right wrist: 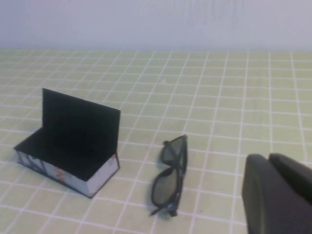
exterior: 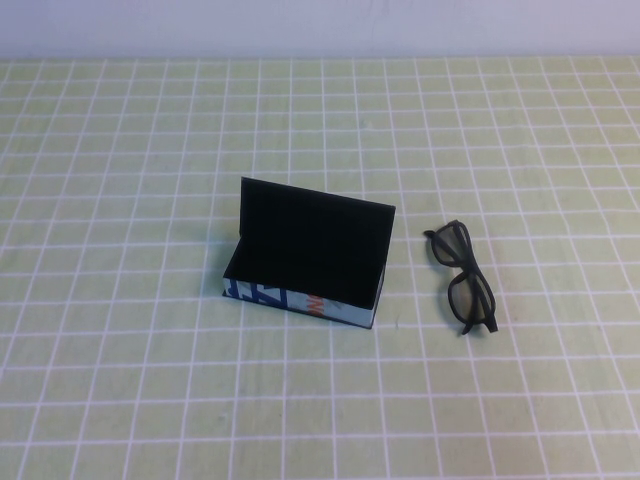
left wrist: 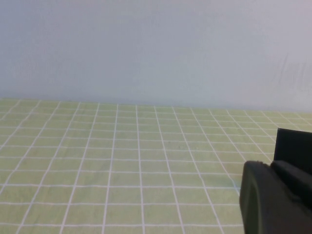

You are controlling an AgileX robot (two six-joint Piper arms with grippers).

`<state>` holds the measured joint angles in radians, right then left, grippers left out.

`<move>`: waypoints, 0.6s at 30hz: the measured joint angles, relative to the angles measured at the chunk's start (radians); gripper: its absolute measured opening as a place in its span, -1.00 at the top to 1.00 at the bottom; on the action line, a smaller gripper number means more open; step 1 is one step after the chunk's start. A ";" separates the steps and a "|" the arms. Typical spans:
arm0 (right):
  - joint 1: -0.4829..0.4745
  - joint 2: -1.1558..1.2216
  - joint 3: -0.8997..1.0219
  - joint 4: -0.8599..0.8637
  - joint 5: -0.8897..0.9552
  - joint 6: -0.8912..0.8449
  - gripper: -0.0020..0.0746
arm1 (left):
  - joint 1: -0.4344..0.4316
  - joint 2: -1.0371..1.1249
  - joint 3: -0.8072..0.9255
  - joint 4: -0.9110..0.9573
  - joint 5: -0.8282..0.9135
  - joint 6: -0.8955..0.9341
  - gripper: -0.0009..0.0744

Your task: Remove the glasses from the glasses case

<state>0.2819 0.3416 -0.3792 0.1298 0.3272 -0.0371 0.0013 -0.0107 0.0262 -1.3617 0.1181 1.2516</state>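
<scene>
The glasses case (exterior: 345,312) stands open in the middle of the table, its black lid (exterior: 318,226) raised at the back and its dark inside showing nothing. The black glasses (exterior: 465,278) lie folded on the cloth just right of the case, apart from it. Neither arm appears in the high view. In the right wrist view the case (right wrist: 101,178) and glasses (right wrist: 170,176) lie ahead of my right gripper (right wrist: 268,159), which is shut on nothing and hangs clear of both. My left gripper (left wrist: 272,166) is shut and empty, with a black edge of the case lid (left wrist: 295,145) just beyond it.
A green cloth with a white grid (exterior: 150,400) covers the whole table. A pale wall (exterior: 320,25) runs along the far edge.
</scene>
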 joint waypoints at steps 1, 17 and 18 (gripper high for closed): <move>0.000 0.000 0.007 -0.035 -0.014 0.000 0.99 | 0.000 0.000 0.000 0.000 0.000 0.000 0.99; -0.280 -0.332 0.401 -0.089 -0.276 0.000 0.99 | 0.000 0.000 0.000 0.000 0.000 0.000 0.99; -0.280 -0.344 0.403 -0.080 -0.247 0.000 0.99 | 0.000 0.000 0.000 0.000 0.000 0.000 0.99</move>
<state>0.0017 -0.0019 0.0238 0.0494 0.0807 -0.0371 0.0013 -0.0107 0.0262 -1.3617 0.1181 1.2516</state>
